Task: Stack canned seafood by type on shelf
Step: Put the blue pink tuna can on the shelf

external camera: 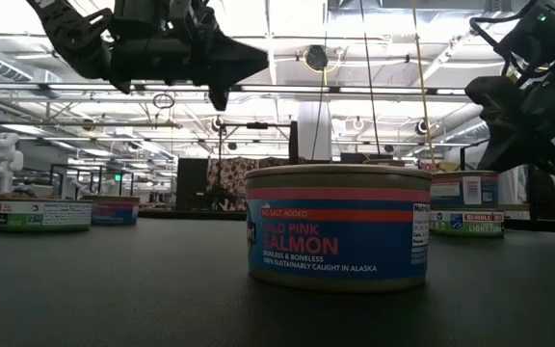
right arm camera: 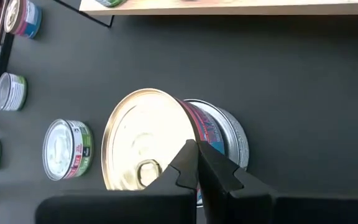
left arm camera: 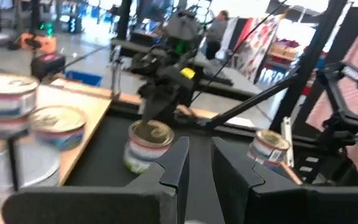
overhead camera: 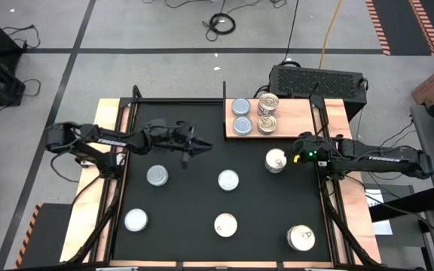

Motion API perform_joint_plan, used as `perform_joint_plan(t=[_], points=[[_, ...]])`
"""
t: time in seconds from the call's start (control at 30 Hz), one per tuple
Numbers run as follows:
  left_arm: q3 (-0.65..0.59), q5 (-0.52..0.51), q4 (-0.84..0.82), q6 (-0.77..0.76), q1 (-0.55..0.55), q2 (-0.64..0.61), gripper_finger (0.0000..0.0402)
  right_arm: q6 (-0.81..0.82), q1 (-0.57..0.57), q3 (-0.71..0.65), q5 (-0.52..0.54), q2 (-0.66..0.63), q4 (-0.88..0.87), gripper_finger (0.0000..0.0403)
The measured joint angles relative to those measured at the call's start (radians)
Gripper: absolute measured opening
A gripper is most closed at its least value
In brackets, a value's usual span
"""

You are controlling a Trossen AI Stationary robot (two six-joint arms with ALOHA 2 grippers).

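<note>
The shelf, a light wooden board at the far right, carries two silvery-topped cans and two gold-topped cans. Several more cans lie spread over the black mat, among them a pink salmon can. My left gripper hovers level above the mat, left of the shelf, narrowly open with nothing between its fingers. My right gripper is shut, slanting down at a gold-topped can just in front of the shelf. A silvery rim shows beside that can's label. My right gripper's shut fingertips stand over the edge of the gold-topped can, coming in slanting down from the table's right. I cannot tell whether they touch it.
Loose cans on the mat: silvery-topped ones and cream-topped ones. A black box stands behind the shelf. Black frame rails run along the mat's sides.
</note>
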Motion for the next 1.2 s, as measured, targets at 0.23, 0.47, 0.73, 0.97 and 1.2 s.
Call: perform_joint_plan(t=[0.23, 0.47, 0.73, 0.97, 1.2], points=[[0.108, 0.001, 0.036, 0.032, -0.083, 0.149, 0.0067, -0.021, 0.0, 0.0, -0.032, 0.0, -0.001, 0.0], [0.235, 0.001, 0.033, 0.165, -0.128, 0.323, 0.0067, -0.043, 0.001, 0.0, -0.083, 0.0, -0.007, 0.0], [0.406, 0.001, 0.033, 0.556, -0.173, 0.47, 0.0067, -0.057, 0.001, 0.0, -0.09, 0.0, -0.007, 0.0], [0.549, 0.005, -0.148, 0.866, -0.242, 0.542, 0.0067, -0.072, 0.001, 0.0, -0.106, 0.0, -0.007, 0.0], [0.786, -0.054, -0.441, 1.005, -0.292, 0.646, 0.0067, -0.085, 0.001, 0.0, -0.105, 0.0, -0.007, 0.0]])
